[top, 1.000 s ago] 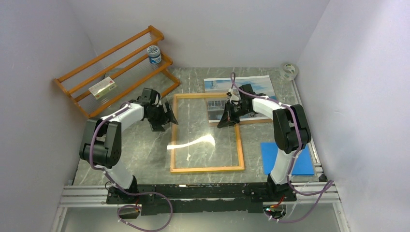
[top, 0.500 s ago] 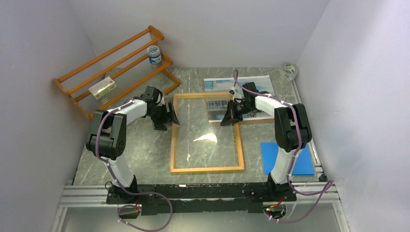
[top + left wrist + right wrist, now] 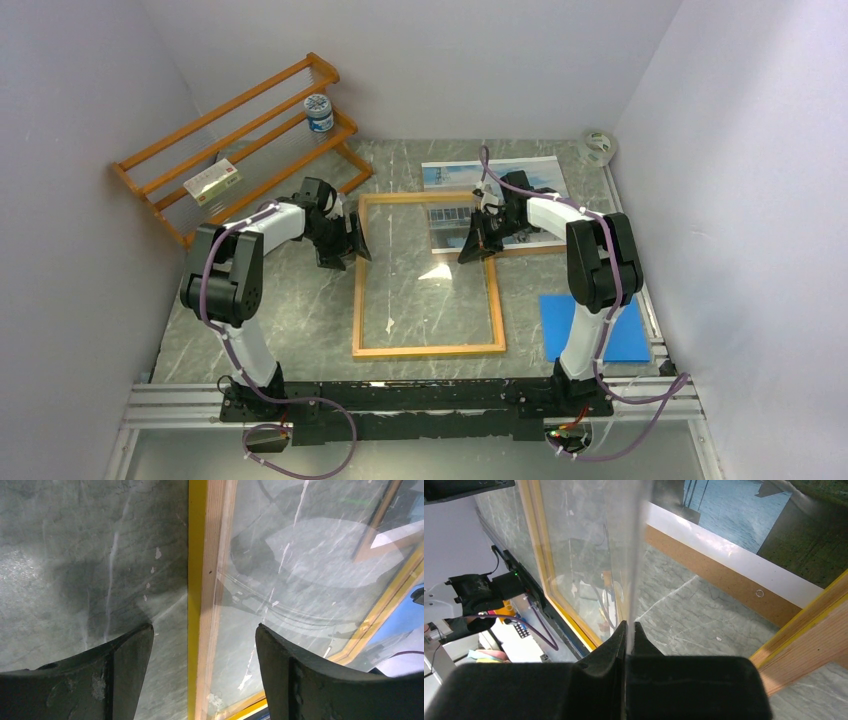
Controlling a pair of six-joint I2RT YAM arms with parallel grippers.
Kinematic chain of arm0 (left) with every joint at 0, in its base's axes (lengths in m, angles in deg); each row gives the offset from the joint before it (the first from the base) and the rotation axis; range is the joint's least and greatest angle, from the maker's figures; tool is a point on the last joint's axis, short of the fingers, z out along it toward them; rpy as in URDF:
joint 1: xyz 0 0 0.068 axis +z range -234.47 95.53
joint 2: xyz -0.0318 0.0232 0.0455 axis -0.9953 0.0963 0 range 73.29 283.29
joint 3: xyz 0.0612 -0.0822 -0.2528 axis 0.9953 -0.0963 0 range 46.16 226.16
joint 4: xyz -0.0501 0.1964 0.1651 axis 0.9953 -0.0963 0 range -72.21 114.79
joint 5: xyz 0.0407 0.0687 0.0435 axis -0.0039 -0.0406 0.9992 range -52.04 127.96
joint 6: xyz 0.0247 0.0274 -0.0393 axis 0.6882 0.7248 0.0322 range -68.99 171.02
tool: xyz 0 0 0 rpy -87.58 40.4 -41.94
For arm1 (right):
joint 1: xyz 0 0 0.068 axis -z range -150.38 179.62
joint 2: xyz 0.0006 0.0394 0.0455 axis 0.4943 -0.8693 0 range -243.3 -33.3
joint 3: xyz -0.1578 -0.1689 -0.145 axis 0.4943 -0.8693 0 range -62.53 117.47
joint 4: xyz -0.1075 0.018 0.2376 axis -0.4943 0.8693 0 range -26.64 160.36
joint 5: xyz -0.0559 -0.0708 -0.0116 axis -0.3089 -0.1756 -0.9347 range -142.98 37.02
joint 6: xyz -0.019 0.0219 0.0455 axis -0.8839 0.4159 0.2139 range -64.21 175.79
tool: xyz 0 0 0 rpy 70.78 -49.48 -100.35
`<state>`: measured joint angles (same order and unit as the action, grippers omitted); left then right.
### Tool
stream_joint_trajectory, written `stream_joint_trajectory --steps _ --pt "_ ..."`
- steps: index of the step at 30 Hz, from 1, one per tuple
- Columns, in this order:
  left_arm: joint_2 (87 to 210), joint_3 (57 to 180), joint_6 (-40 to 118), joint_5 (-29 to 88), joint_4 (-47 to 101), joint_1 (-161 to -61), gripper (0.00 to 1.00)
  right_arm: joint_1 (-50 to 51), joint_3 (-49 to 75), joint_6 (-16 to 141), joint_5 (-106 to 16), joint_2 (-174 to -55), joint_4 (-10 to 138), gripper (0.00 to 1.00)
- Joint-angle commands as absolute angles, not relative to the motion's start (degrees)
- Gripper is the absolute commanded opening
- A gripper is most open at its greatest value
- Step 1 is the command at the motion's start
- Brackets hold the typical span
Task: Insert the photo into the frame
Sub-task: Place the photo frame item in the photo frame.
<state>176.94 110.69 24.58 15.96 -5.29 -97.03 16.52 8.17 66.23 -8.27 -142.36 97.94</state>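
The frame point(image 3: 428, 350) lies flat on the marble table, wood back up; its yellow-edged left rail point(image 3: 207, 580) runs between the fingers of my left gripper point(image 3: 204, 628), which is open and straddles it at the upper left point(image 3: 353, 240). My right gripper point(image 3: 468, 250) is shut on the edge of the clear pane point(image 3: 589, 555), whose thin edge rises straight out of the pinch point(image 3: 626, 626). The photo point(image 3: 500, 175) of building, sea and sky lies picture up beyond the frame's top right corner, and it shows through the glass point(image 3: 729, 515).
A brown backing board point(image 3: 724, 580) lies under the photo's near edge. A blue sheet point(image 3: 595, 328) lies at the right. An orange slatted rack point(image 3: 240, 140) at the back left carries a jar point(image 3: 318, 112) and a small box. A tape roll point(image 3: 597, 146) sits back right.
My left gripper has barely moved at the frame's left rail. The bright glare on the pane has shrunk and shifted toward my right gripper, which has barely moved.
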Motion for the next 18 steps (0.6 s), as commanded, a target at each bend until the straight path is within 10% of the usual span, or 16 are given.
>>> stream_joint_trajectory --steps 1,18 --pt "178.86 111.66 26.81 16.09 -5.55 -97.04 0.80 16.54 9.28 64.26 -10.54 -142.02 98.44 0.00" --pt "181.36 112.86 27.19 17.25 -6.99 -97.04 0.64 16.68 12.08 62.76 -12.50 -143.83 100.50 0.00"
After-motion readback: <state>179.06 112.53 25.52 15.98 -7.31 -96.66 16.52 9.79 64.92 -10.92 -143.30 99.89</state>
